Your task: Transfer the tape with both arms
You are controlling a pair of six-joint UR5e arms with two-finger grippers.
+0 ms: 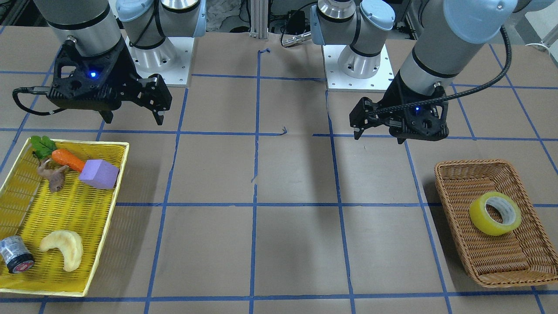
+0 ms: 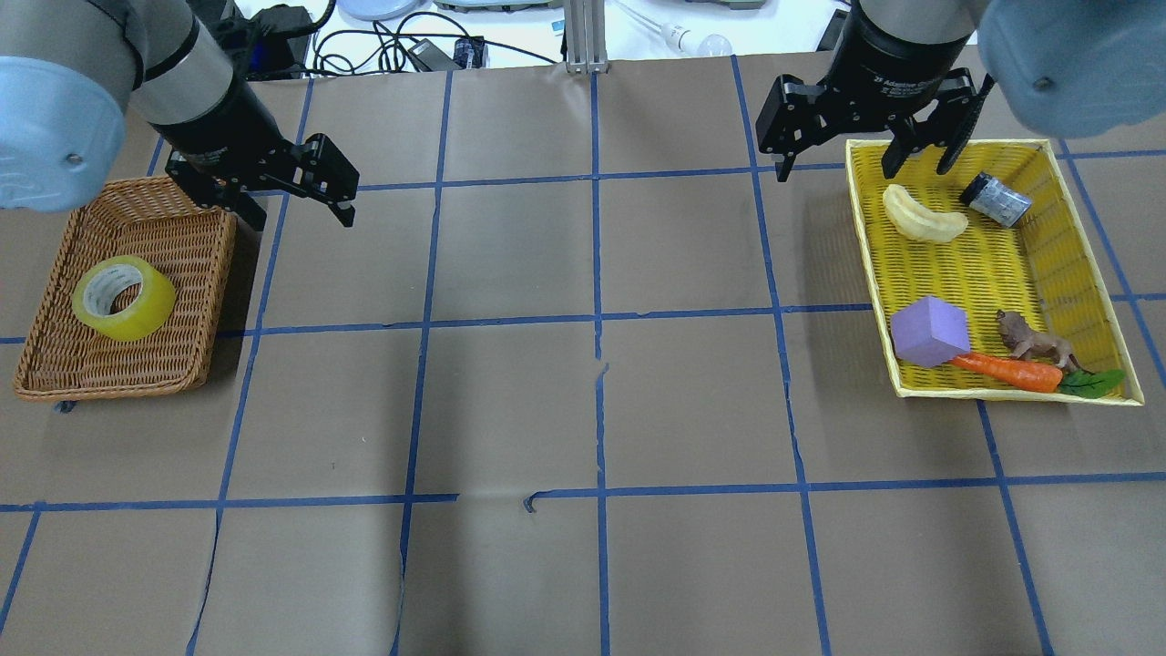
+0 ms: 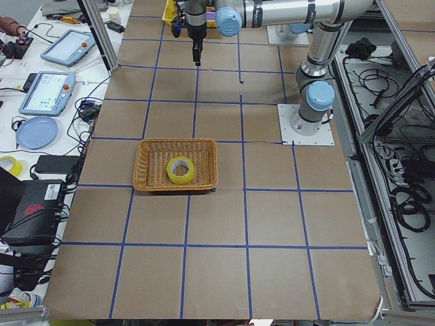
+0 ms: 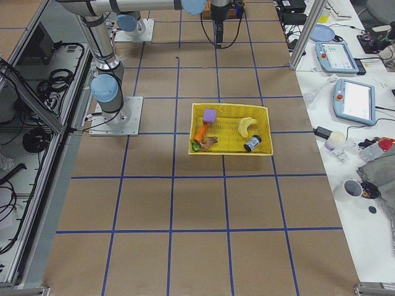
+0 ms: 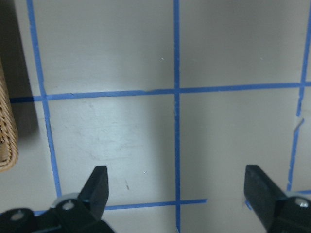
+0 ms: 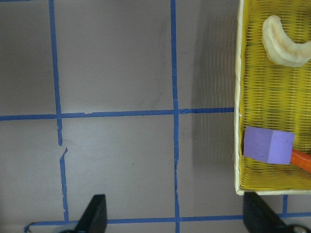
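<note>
1. Across the table, on the front-facing feed, I see the left gripper (image 1: 378,134) hanging over bare paper (image 1: 296,174), jaws spread, nothing between them. The tape (image 1: 495,213) lies in the basket (image 1: 471,164), off to that gripper's outer side and well apart from it. The right gripper (image 1: 133,117) hangs spread too, near the tray (image 1: 78,142), which holds a carrot (image 1: 67,160), block (image 1: 99,174), toy animal (image 1: 54,175), crescent (image 1: 63,249) and cylinder (image 1: 15,260).
2. Overhead, the left gripper hangs by the basket's inner corner. The tape rests inside with its hole mostly upward, outward of the jaws. The right gripper hangs by the tray's inner edge.
3. From the left side camera, the tape sits mid-basket. I cannot tell any jaw state here.
4. From the right side camera, the tray and its five objects lie on the paper. The gripper at the far top is too small for me to judge.
5. On the left wrist feed, both fingers (image 5: 97,187) stand wide apart over paper crossed by blue gridlines (image 5: 176,73). The basket's edge shows at one side of them.
6. On the right wrist feed, the fingers (image 6: 95,216) stand wide apart over paper. The tray lies to one side, with the block and crescent in view.
</note>
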